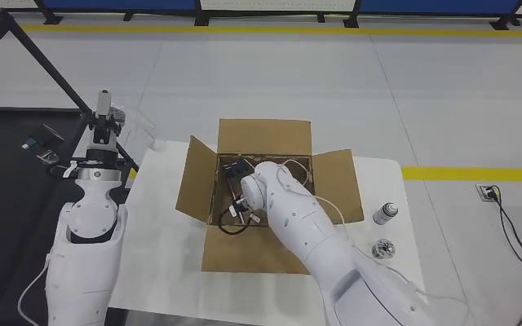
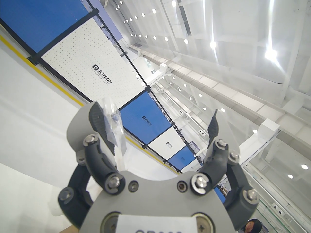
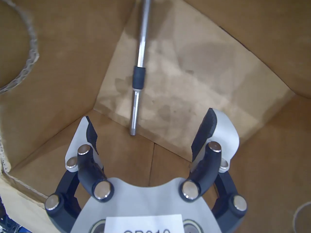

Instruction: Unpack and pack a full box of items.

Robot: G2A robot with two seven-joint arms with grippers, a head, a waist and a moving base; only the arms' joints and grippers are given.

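The open cardboard box [image 1: 265, 134] stands on the white table [image 1: 167, 253]. My right arm goes down into it. Inside, my right gripper [image 3: 148, 116] is open well above the box floor, with nothing between its fingers. A metal rod [image 3: 140, 56] with a black collar lies on that floor ahead of the fingertips, along one wall. My left gripper [image 2: 155, 112] is held up at the table's left, off the table [image 1: 104, 114], open and pointing at the ceiling. A small clear plastic bag [image 2: 114, 124] clings to one finger pad [image 2: 99, 122].
In the box a dark part [image 1: 236, 169] and a black cable [image 1: 232, 224] of my right hand show beside my right arm. On the table to the right of the box stand a small bottle [image 1: 385, 213] and a small round item [image 1: 382, 247]. All the box flaps are folded outward.
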